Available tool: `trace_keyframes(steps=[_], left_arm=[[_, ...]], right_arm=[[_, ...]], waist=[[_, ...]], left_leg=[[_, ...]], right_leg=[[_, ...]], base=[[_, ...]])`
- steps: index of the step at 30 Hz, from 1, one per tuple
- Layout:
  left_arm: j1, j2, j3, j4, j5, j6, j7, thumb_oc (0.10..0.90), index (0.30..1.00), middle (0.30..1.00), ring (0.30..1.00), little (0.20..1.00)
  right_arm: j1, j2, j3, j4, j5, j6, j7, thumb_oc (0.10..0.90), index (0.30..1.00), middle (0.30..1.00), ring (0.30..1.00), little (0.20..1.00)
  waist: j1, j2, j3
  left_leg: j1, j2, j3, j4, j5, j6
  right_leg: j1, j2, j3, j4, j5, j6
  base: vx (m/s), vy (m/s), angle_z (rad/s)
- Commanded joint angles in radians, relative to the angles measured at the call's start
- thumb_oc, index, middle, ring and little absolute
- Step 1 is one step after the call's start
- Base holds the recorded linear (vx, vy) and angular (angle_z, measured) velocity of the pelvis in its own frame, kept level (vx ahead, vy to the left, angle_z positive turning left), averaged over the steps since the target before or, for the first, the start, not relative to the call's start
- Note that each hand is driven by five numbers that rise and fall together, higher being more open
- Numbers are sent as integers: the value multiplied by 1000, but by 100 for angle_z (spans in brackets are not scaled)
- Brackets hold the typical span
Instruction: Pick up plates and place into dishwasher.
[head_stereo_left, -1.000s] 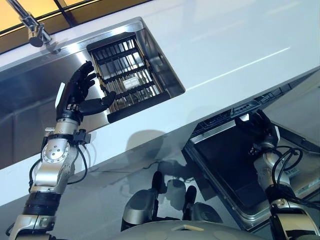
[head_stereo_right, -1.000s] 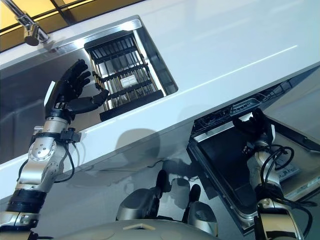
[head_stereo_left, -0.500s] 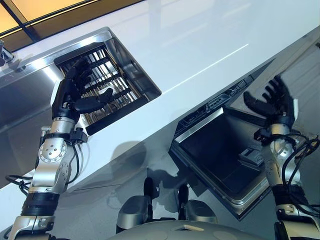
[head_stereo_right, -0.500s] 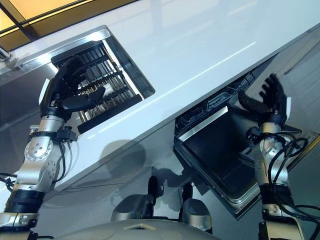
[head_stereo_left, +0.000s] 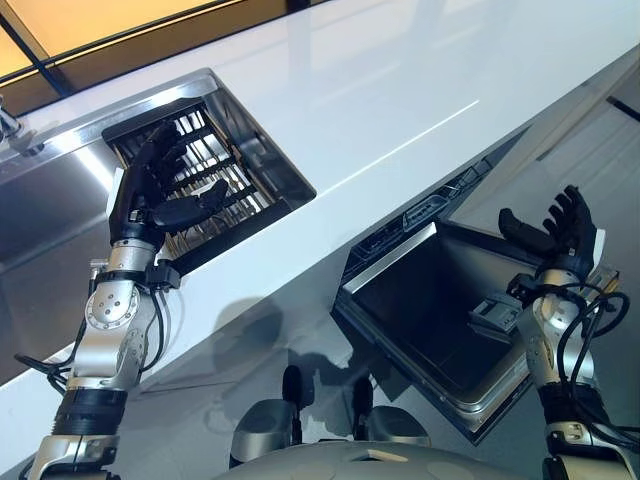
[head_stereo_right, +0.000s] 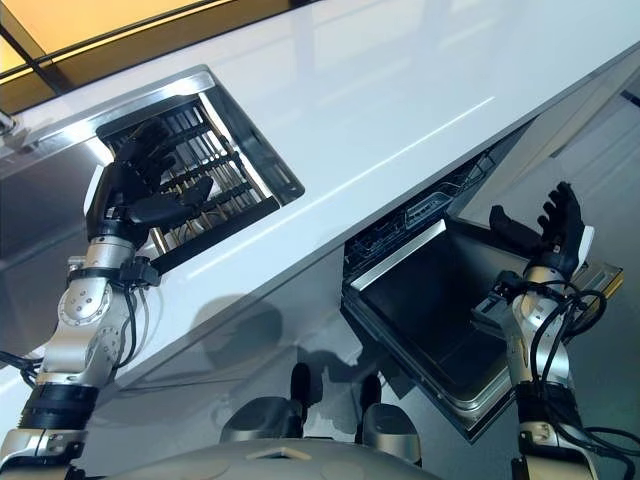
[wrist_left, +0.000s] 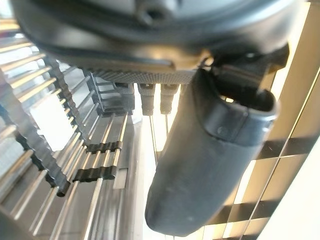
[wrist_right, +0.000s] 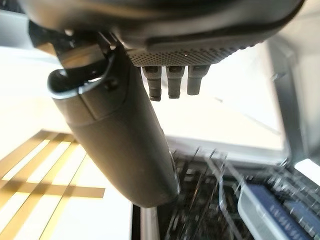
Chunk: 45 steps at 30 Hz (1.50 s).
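Observation:
My left hand (head_stereo_left: 148, 195) is held open over the black wire dish rack (head_stereo_left: 235, 165) that sits in the steel sink (head_stereo_left: 45, 215), thumb out toward the rack's front bar; its thumb (wrist_left: 200, 165) shows above the rack's wires (wrist_left: 95, 175). A pale flat patch (wrist_left: 47, 120) lies among the wires; I cannot tell if it is a plate. My right hand (head_stereo_left: 562, 228) is open and raised above the dishwasher's lowered door (head_stereo_left: 420, 310). The dishwasher's inner rack (wrist_right: 215, 200) shows past its thumb (wrist_right: 130, 150).
A white countertop (head_stereo_left: 400, 90) runs between the sink and the dishwasher. A tap (head_stereo_left: 8, 122) stands at the sink's far left. The lowered door juts out low on my right, with a dispenser (head_stereo_left: 493, 316) on its inner face.
The camera has shifted. My right hand has come off the dishwasher door's edge, risen, then dropped slightly. My left hand stays open over the sink rack.

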<state>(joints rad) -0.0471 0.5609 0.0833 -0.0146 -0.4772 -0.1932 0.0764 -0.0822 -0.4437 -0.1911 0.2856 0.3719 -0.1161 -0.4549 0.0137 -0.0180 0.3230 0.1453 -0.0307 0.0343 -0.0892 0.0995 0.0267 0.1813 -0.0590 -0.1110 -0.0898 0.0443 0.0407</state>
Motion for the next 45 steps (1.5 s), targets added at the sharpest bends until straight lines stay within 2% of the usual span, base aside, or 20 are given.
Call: trace_keyframes(steps=[1, 6, 9, 15, 19, 24, 27, 29, 34, 42, 45], left_arm=[[-43, -13, 53, 0, -18, -117, 7, 800, 900, 900, 900, 900], [-27, -9, 75, 12, -10, -121, -5, 800, 900, 900, 900, 900], [-30, 1, 81, 14, 8, -108, -7, 800, 900, 900, 900, 900], [-78, 63, 95, 30, -1, -85, -4, 800, 900, 900, 900, 900], [-143, 111, 112, 61, -71, -96, 15, 800, 900, 900, 900, 900], [-222, 129, 129, 86, -157, -159, 58, 800, 900, 900, 900, 900], [-257, 128, 148, 92, -205, -216, 73, 800, 900, 900, 900, 900], [-279, 125, 158, 108, -224, -242, 71, 800, 900, 900, 900, 900], [-332, 129, 161, 133, -246, -269, 79, 800, 900, 900, 900, 900], [-384, 116, 164, 101, -298, -326, 138, 800, 900, 900, 900, 900], [-401, 105, 154, 70, -276, -309, 160, 800, 900, 900, 900, 900]], right_arm=[[-20, -51, -61, -1, -30, -144, -89, 800, 900, 900, 900, 900], [48, -12, -109, 63, -70, -148, -199, 800, 900, 900, 900, 900], [76, 8, -120, 120, -62, -169, -211, 800, 900, 900, 900, 900], [118, 57, -118, 277, 214, -188, -3, 800, 900, 900, 900, 900], [114, 41, -103, 396, 271, -201, 67, 800, 900, 900, 900, 900], [82, 1, -75, 475, 383, -178, 196, 800, 900, 900, 900, 900], [41, 0, -56, 495, 598, -154, 347, 800, 900, 900, 900, 900], [18, 5, -48, 522, 695, -148, 418, 800, 900, 900, 900, 900], [-32, 5, -35, 571, 802, -150, 471, 800, 900, 900, 900, 900], [-100, -26, -26, 586, 831, -151, 445, 800, 900, 900, 900, 900], [-116, -26, -14, 578, 861, -146, 463, 800, 900, 900, 900, 900]], waist=[[-35, 29, -107], [-62, 38, -106], [-74, 45, -104], [-100, 61, -89], [-110, 73, -71], [-115, 89, -20], [-108, 97, 30], [-102, 100, 56], [-93, 115, 113], [-82, 147, 191], [-73, 145, 197]], left_leg=[[51, -50, 25, 6, -167, 34], [59, -52, 40, 5, -180, 39], [59, -51, 49, 4, -183, 42], [51, -50, 71, 8, -185, 48], [30, -48, 76, 32, -188, 50], [-48, -49, 79, 117, -204, 46], [-114, -51, 77, 182, -214, 40], [-160, -49, 77, 228, -223, 35], [-250, -47, 69, 309, -229, 25], [-395, -58, 40, 450, -239, 16], [-447, -69, 29, 513, -263, 19]], right_leg=[[-49, 50, -20, 99, -79, 43], [-57, 51, 0, 109, -87, 53], [-66, 51, 10, 116, -88, 57], [-96, 45, 24, 151, -97, 62], [-130, 43, 31, 199, -114, 59], [-193, 37, 40, 257, -138, 40], [-233, 35, 38, 285, -150, 19], [-258, 30, 30, 308, -162, 4], [-330, 29, 14, 373, -182, -29], [-480, 21, -8, 542, -233, -80], [-537, 11, -14, 625, -265, -92]], base=[[-5, 16, -12], [-11, -3, -13], [-1, -26, -21], [3, -47, -15], [7, -88, -6], [-77, -95, -10], [-150, -117, -4], [-139, -110, -2], [-98, -63, -2], [-74, 15, 3], [-7, 20, 13]])
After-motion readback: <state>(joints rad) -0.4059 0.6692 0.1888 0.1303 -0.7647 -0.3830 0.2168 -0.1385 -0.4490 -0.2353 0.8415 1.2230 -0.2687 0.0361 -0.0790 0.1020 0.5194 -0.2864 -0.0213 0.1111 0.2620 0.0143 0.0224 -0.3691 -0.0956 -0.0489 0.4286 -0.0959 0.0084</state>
